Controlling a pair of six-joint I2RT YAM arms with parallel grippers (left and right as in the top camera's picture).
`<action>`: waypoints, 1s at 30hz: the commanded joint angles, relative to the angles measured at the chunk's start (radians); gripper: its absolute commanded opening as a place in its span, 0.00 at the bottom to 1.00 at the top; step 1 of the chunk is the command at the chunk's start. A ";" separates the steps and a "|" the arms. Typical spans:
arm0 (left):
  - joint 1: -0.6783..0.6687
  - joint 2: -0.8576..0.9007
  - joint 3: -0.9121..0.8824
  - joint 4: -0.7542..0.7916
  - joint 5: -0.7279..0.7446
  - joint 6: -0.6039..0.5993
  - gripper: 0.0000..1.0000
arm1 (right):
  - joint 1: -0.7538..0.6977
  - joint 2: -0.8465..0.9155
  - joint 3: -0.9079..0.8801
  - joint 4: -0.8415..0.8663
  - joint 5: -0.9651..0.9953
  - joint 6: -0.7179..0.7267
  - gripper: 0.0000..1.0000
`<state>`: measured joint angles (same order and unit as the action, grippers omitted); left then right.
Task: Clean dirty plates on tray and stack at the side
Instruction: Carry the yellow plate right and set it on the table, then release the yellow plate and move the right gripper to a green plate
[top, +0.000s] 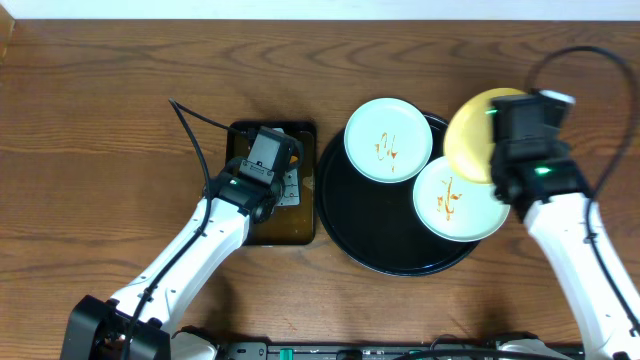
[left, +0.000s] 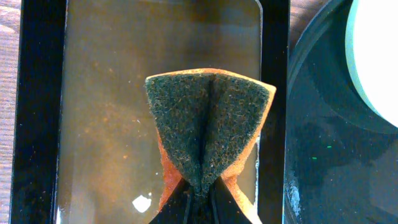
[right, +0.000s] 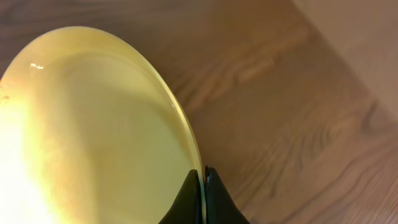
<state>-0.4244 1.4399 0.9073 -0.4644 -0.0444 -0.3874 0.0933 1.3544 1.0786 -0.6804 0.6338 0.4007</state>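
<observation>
Wiping step, apparently: the yellow plate (top: 468, 132) is pinched by its rim in the right gripper (right: 203, 178) at the black tray (top: 380, 235)'s right edge, the sponge (left: 208, 124) is clamped folded in the left gripper (left: 200, 191), and the plate probably gets set down on the table next.

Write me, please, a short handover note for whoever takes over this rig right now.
Left pincer: shut on the sponge, over the small tray.
Right pincer: shut on the rim of the yellow plate, at the right edge of the black tray.
One green plate and another lie on the black tray, both sauced.
Done: nothing stacked yet.
Left: wipe the green plates, check the yellow plate, stack all three on the table.
</observation>
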 joint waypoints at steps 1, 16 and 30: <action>0.003 0.000 -0.010 0.001 -0.017 0.013 0.08 | -0.144 -0.015 0.020 -0.005 -0.151 0.124 0.01; 0.003 0.000 -0.010 -0.001 -0.017 0.013 0.08 | -0.514 0.056 0.018 -0.055 -0.287 0.126 0.01; 0.003 0.000 -0.010 -0.006 -0.017 0.013 0.08 | -0.532 0.200 0.018 -0.091 -0.295 0.121 0.01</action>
<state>-0.4244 1.4399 0.9073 -0.4683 -0.0444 -0.3874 -0.4290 1.5299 1.0790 -0.7647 0.3428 0.5083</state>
